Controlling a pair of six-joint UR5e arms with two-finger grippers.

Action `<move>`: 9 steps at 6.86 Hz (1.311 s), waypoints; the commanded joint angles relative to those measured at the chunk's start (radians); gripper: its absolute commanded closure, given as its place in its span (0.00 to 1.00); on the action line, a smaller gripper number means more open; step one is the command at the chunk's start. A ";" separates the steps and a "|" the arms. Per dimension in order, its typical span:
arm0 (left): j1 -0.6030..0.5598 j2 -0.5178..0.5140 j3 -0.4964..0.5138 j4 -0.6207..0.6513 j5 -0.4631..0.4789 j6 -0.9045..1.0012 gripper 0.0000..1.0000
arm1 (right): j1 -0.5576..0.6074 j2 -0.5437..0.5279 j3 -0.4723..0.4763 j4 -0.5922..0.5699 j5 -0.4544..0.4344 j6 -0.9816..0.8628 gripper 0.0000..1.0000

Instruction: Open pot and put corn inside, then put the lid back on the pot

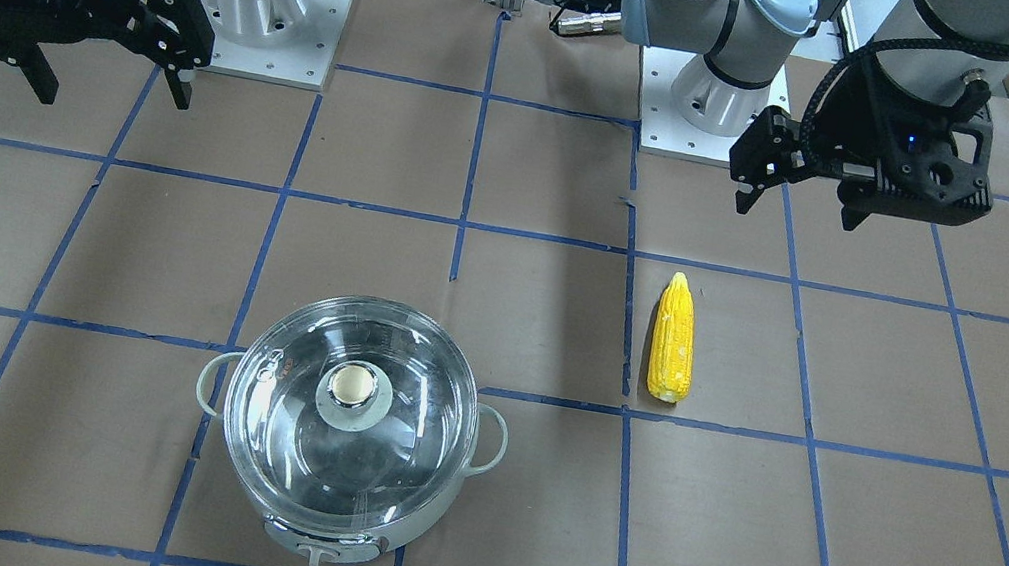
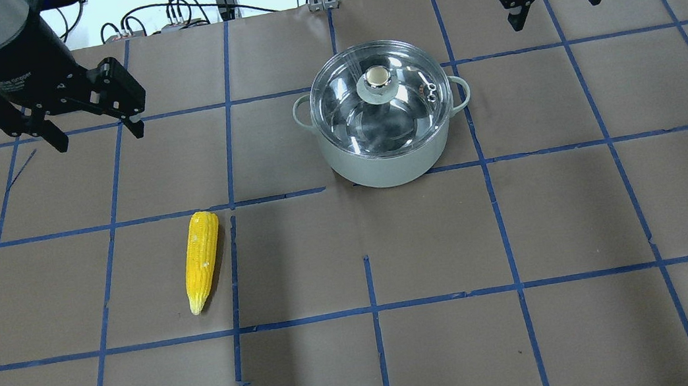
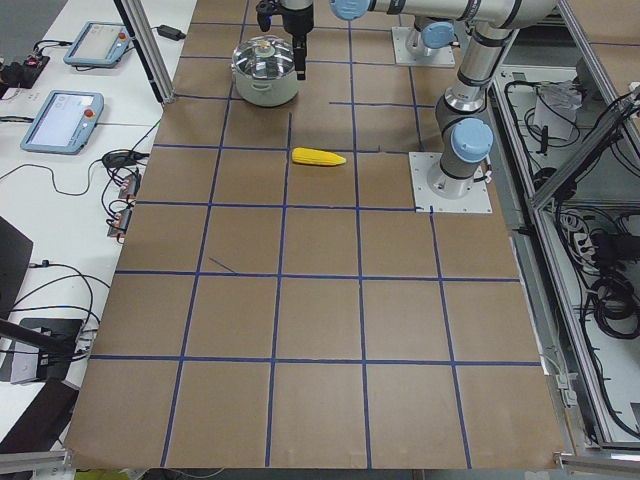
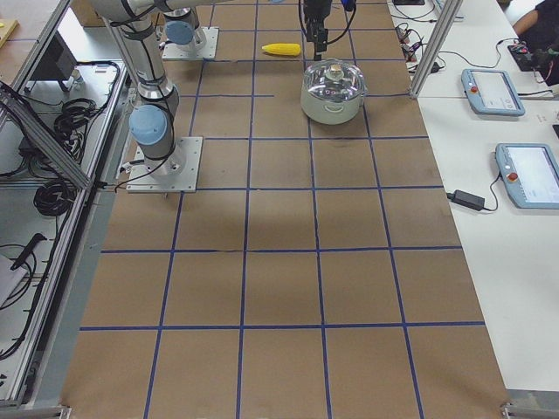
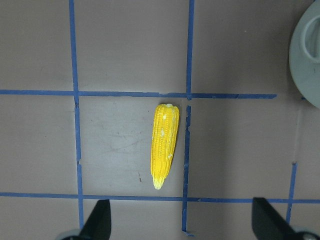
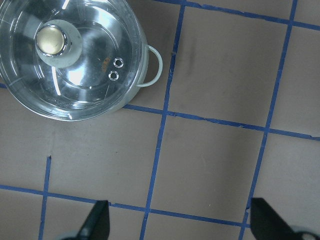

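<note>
The pot [image 2: 387,159] stands at the table's far middle with the glass lid [image 2: 399,109] and its beige knob [image 2: 376,76] on it. The corn [image 2: 202,259] lies flat on the brown table, left of the pot and nearer the robot, pointed end toward the robot. My left gripper [image 2: 99,139] hangs open and empty above the table, over the corn. My right gripper [image 2: 555,11] hangs open and empty to the right of the pot. The left wrist view shows the corn [image 5: 165,145] ahead of the open fingers [image 5: 97,220]. The right wrist view shows the lid [image 6: 95,85] at upper left.
The table is brown paper with a blue tape grid [image 2: 372,309]. The two arm bases [image 1: 264,12] [image 1: 717,94] stand at the robot's edge. Tablets [image 4: 493,87] and cables lie on the white side table beyond the far edge.
</note>
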 commanded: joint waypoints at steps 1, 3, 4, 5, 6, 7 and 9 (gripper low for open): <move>-0.041 -0.010 0.011 0.004 0.022 -0.003 0.00 | 0.001 -0.001 -0.001 0.000 0.000 0.000 0.00; -0.043 0.012 0.000 0.004 0.026 0.003 0.00 | -0.001 -0.001 -0.001 -0.001 0.000 0.000 0.00; -0.043 0.003 -0.004 0.007 0.022 0.002 0.00 | 0.001 -0.001 -0.001 -0.001 0.000 0.000 0.00; -0.043 0.014 -0.003 0.013 0.025 0.005 0.01 | -0.001 -0.001 -0.001 -0.001 0.000 0.000 0.00; -0.043 0.014 -0.013 0.045 0.020 0.007 0.00 | 0.001 0.001 0.001 -0.001 0.000 0.000 0.00; -0.043 0.012 -0.017 0.047 0.011 0.005 0.00 | 0.001 0.001 0.001 -0.001 0.000 0.000 0.00; -0.043 0.015 -0.017 0.043 0.025 -0.010 0.00 | 0.010 0.002 0.001 -0.012 0.012 0.002 0.01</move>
